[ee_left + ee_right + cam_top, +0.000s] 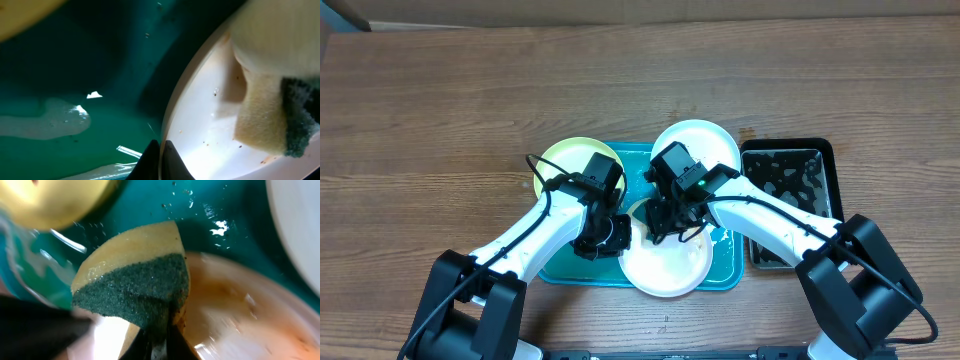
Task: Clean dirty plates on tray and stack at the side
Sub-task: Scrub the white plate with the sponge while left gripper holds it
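A teal tray (725, 275) holds three plates: a pale yellow-green plate (565, 155) at its back left, a white plate (705, 140) at its back right, and a white plate (670, 270) at the front. My left gripper (160, 155) is shut on the front white plate's rim (175, 110). My right gripper (160, 340) is shut on a yellow and green sponge (135, 280), which rests on that plate's brown-smeared surface (240, 315). The sponge also shows in the left wrist view (265, 120).
A black rectangular tub (790, 205) with water stands right of the tray. Soapy water pools on the tray floor (55, 120). Both arms cross over the tray's middle. The wooden table (440, 100) surrounds it.
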### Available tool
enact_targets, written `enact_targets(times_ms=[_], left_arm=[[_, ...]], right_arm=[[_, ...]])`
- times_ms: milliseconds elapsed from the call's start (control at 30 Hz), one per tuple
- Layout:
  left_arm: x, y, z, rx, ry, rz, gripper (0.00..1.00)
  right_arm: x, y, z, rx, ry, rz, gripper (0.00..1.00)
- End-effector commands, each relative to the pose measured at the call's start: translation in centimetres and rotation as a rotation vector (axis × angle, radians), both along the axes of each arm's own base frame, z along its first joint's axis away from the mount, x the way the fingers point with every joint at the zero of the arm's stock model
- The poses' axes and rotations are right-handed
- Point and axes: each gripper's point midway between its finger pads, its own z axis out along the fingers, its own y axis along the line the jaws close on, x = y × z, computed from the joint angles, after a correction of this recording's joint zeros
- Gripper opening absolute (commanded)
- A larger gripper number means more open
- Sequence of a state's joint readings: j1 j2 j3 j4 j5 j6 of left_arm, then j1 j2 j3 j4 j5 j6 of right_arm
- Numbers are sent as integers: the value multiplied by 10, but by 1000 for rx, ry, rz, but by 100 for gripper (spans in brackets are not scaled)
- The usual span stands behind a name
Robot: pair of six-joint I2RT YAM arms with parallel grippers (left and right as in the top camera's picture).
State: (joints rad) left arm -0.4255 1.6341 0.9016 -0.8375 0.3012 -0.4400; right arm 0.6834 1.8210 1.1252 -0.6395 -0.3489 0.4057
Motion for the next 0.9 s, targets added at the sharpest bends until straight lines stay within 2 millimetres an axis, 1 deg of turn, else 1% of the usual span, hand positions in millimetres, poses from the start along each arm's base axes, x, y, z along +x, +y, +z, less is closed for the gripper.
enact_targets(times_ms=[0, 200, 333, 467, 600, 700, 867], left_arm=[[-10, -7, 0, -52, 18, -60, 4], [-10, -8, 1, -55, 21, -60, 4], [-11, -8, 1, -54, 22, -60, 4], [-11, -8, 1, -54, 22, -60, 4], [-11, -8, 1, -54, 24, -60, 4], [-11, -7, 1, -53, 26, -59, 4], [-13, -6, 0, -46, 31, -59, 4]], right_arm=[[2, 14, 10, 53, 100, -168, 4], [5, 20, 10, 68, 79, -170, 4], [11, 22, -2, 37, -3, -173, 4], [9, 28, -13, 21, -18, -158, 4], [10, 19, -26, -41, -29, -173, 4], [10, 13, -29, -73, -35, -181, 4], [15, -14, -39, -214, -84, -219, 4]])
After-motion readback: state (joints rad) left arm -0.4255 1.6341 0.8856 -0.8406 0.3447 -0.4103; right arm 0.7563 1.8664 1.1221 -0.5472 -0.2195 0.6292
